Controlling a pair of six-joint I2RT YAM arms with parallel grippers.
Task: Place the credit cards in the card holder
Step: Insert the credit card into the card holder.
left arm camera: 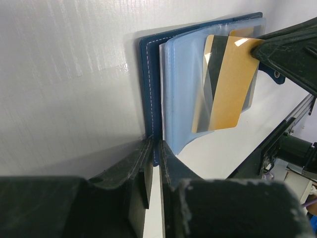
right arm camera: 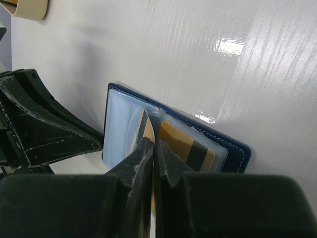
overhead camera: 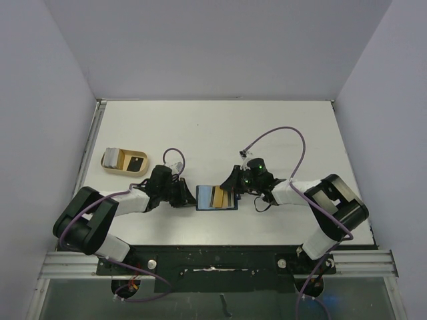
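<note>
the left gripper (left arm camera: 153,148) pinches the open wallet (left arm camera: 148,74) near the front edge of the desk (overhead camera: 267,127). the right gripper (right arm camera: 152,144) clamps the gold card (left arm camera: 230,84); its print is unreadable.

Arms bent inward (elbows out); left gripper (left arm camera: 154,146) and right gripper (right arm camera: 154,143) clamped, facing.

Top external: fixed high above the near edge, looking down over the whole worktop (overhead camera: 267,127). Left wrist: close and low behind the left pincer (left arm camera: 154,148), facing right. Right wrist: equally close behind the right pincer (right arm camera: 153,144), facing left. Shared by all three: card holder (overhead camera: 205,198) and gold credit card (overhead camera: 218,197).
</note>
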